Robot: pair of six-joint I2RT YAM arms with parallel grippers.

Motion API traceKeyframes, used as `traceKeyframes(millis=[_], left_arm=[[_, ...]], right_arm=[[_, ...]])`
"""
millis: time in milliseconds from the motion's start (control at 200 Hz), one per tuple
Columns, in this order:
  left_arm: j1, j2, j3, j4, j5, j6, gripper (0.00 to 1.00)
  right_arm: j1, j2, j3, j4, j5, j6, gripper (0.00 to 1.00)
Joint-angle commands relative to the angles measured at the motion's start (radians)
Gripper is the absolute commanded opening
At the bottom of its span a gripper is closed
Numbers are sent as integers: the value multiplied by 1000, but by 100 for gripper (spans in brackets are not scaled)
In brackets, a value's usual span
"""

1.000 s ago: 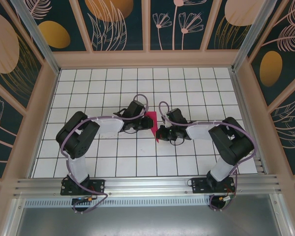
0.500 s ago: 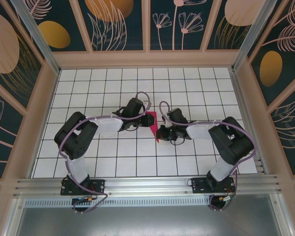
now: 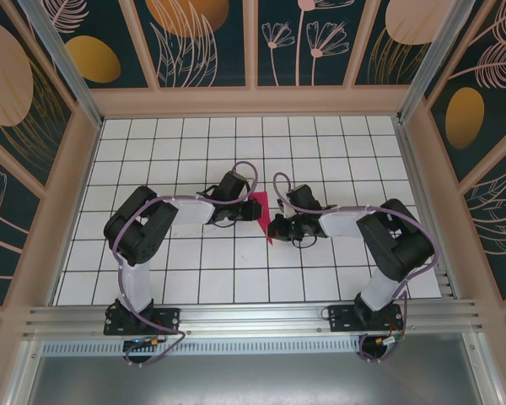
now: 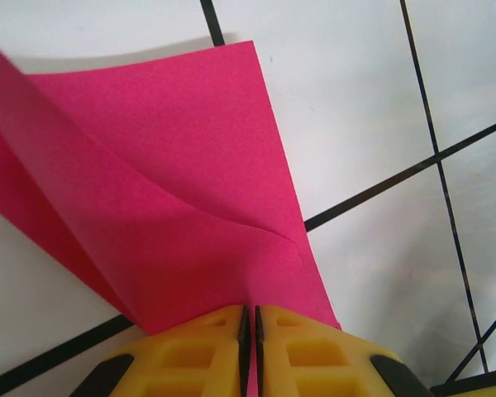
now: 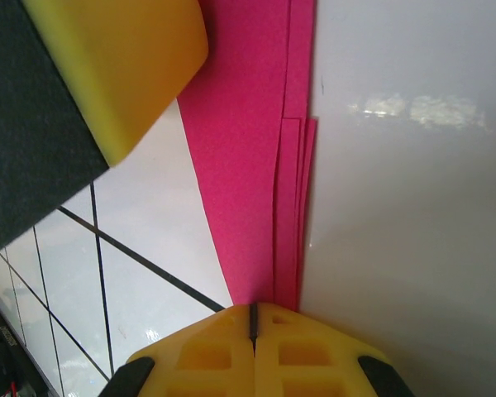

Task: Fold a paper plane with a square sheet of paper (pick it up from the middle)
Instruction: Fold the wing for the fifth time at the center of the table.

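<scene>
The step in hand looks like a middle fold, well short of a finished dart. The square sheet of paper [image 3: 259, 203] is doubled into a narrow pointed shape and lies at the centre of the tiled surface [image 3: 194, 152] in the top view, between the two arms. The left gripper [image 4: 250, 331] has its jaws slightly open at one corner. Above them a raised flap curves up, marked by a soft diagonal crease. The right gripper [image 5: 253, 318] has its jaws clamped on the stacked edges, where several layers show. The next move probably calls for laying that flap flat along the centre line and pressing it, without tearing.
</scene>
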Motion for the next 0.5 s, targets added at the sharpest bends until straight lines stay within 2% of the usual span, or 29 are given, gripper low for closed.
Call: traceKeyframes(millis=[0,495], left_arm=[[55,37,18,-32,-73,-8,15],[178,96,31,-26,-121,5,15]], right_arm=[[-1,72,-35,-169,74,-28,0],[-1,93,-51,-189,84,-26,0]])
